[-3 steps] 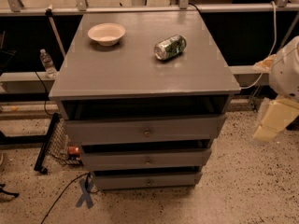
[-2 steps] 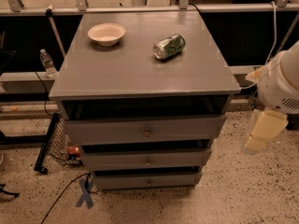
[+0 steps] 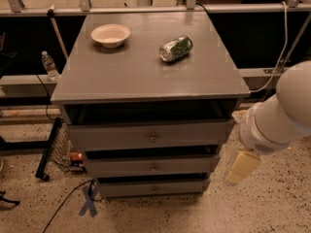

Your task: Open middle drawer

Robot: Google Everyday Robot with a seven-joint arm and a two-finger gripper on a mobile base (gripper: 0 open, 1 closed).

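The grey cabinet point(image 3: 146, 76) has three drawer fronts stacked under its top. The middle drawer point(image 3: 121, 167) is the mid-sized one, with a small round metal knob point(image 3: 154, 167) at its centre. It sits about flush with the others. The taller top drawer point(image 3: 112, 137) is above it and the shortest drawer point(image 3: 126, 189) below. My white arm point(image 3: 282, 113) comes in from the right. My gripper point(image 3: 241, 168), cream-coloured, hangs beside the cabinet's right front corner at the height of the middle drawer, apart from the knob.
A white bowl point(image 3: 111, 35) and a green can point(image 3: 176, 48) lying on its side rest on the cabinet top. A water bottle point(image 3: 49, 66) and a wire basket point(image 3: 60, 147) are at the left. A blue tape cross point(image 3: 89, 200) marks the speckled floor.
My arm and gripper have moved left and down, from off the cabinet's right side to close beside its right front corner. The drawers have not moved.
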